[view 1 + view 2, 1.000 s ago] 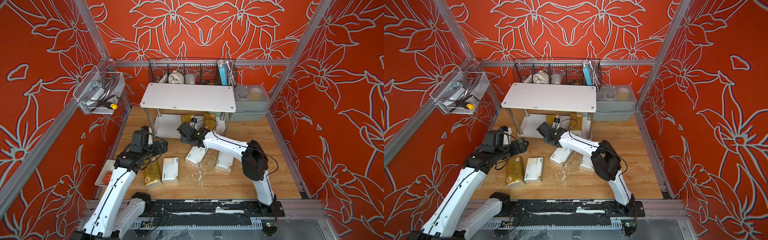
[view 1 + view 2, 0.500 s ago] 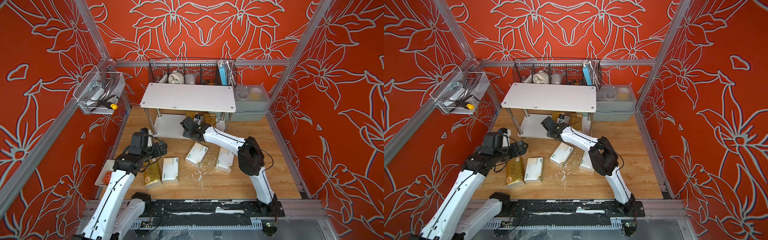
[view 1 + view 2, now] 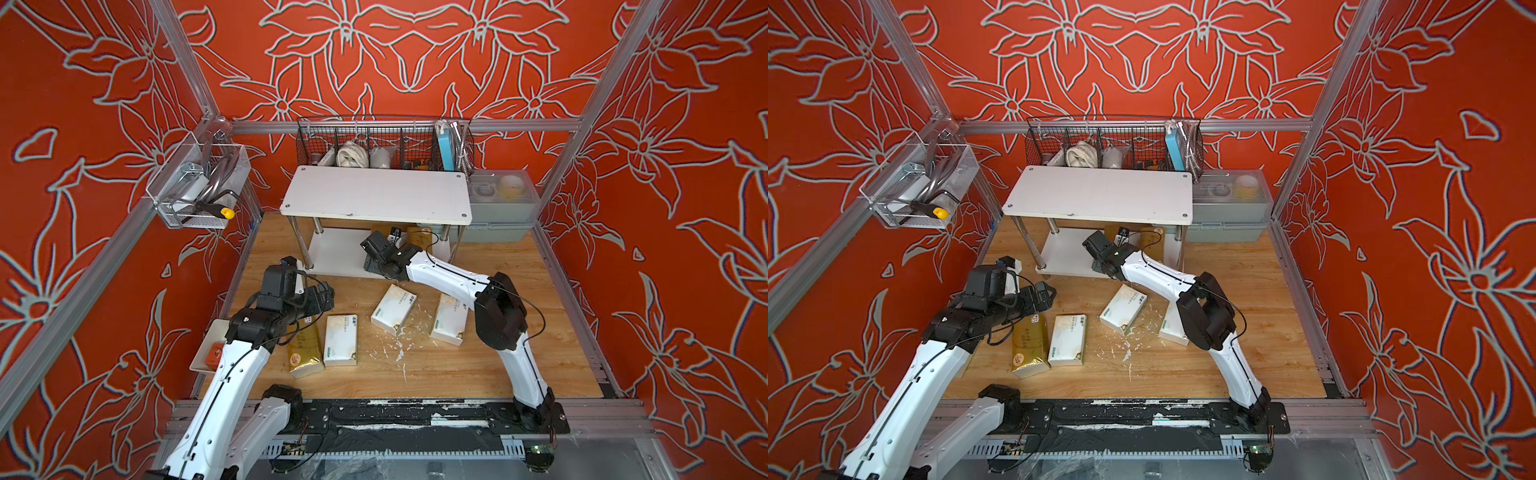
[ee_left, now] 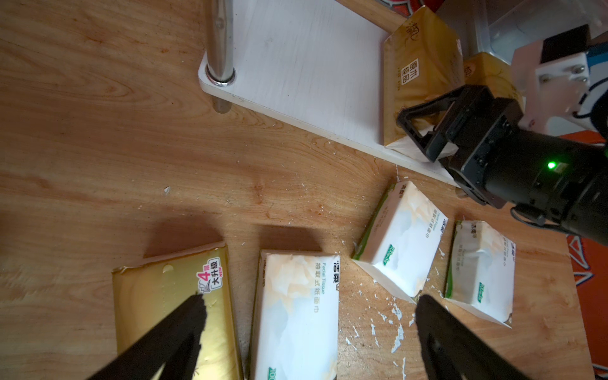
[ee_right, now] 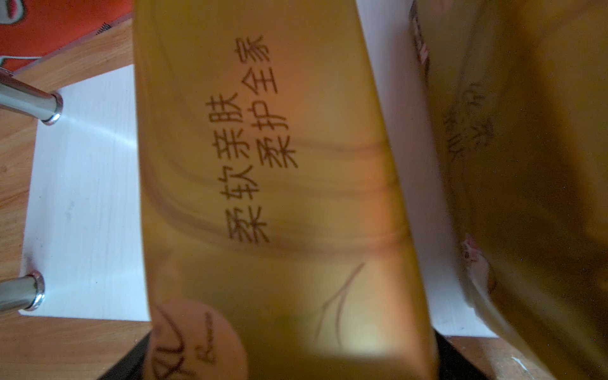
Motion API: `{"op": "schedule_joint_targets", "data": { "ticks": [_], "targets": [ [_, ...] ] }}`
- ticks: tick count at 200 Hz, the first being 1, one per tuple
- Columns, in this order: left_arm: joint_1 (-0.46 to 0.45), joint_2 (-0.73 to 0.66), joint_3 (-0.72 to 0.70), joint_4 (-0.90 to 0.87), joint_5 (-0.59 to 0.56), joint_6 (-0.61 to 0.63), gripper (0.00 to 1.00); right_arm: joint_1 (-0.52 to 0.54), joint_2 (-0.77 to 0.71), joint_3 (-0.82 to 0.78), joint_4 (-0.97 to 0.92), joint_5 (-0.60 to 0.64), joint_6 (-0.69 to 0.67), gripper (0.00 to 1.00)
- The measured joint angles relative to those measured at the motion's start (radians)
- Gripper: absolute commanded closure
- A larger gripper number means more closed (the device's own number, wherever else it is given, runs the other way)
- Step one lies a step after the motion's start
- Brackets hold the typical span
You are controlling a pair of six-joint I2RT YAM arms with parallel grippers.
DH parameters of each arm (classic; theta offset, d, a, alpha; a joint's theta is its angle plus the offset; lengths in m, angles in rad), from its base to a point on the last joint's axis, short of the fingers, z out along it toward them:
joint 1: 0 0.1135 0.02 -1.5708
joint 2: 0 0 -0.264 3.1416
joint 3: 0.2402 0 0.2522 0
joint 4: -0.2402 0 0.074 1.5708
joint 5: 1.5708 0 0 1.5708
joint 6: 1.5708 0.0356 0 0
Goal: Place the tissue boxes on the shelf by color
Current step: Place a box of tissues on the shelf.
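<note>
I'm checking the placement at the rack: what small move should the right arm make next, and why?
Probably open the right tool fully, without lifting. The shiny gold tissue pack between its jaws already rests on the white lower shelf board beside a second gold tissue pack, so only letting go seems left. Whether the jaws grip it now is unclear.

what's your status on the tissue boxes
Left gripper open. Right gripper around gold pack on lower shelf, grip unclear. Second gold pack close beside.
</note>
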Motion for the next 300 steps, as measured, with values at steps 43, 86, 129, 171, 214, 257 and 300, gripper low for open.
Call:
{"op": "schedule_joint_targets", "data": {
  "ticks": [43,86,129,171,214,257,300],
  "targets": [
    [0.000,-0.007,0.000,0.000,0.000,0.000,0.02,0.000,0.000,0.000,0.001,-0.012,-0.011,0.08],
    [0.000,-0.013,0.000,-0.005,0.000,-0.001,0.02,0.005,-0.003,-0.002,0.008,-0.016,-0.053,0.01],
    [0.000,-0.024,0.000,-0.008,0.001,-0.001,0.02,0.020,-0.040,-0.044,0.032,-0.016,-0.096,0.01],
    [0.000,-0.035,0.000,-0.023,0.008,-0.005,0.02,0.042,-0.133,-0.140,0.066,-0.017,-0.126,0.01],
    [0.000,-0.069,-0.012,-0.058,0.008,-0.024,0.02,0.069,-0.283,-0.279,0.101,-0.034,-0.134,0.01],
    [0.000,-0.083,-0.044,-0.119,0.003,-0.066,0.02,0.100,-0.476,-0.455,0.121,-0.071,-0.135,0.01],
    [0.000,-0.018,0.037,-0.218,-0.030,-0.106,0.02,0.102,-0.684,-0.671,0.127,-0.144,-0.166,0.01]
  ]
}}
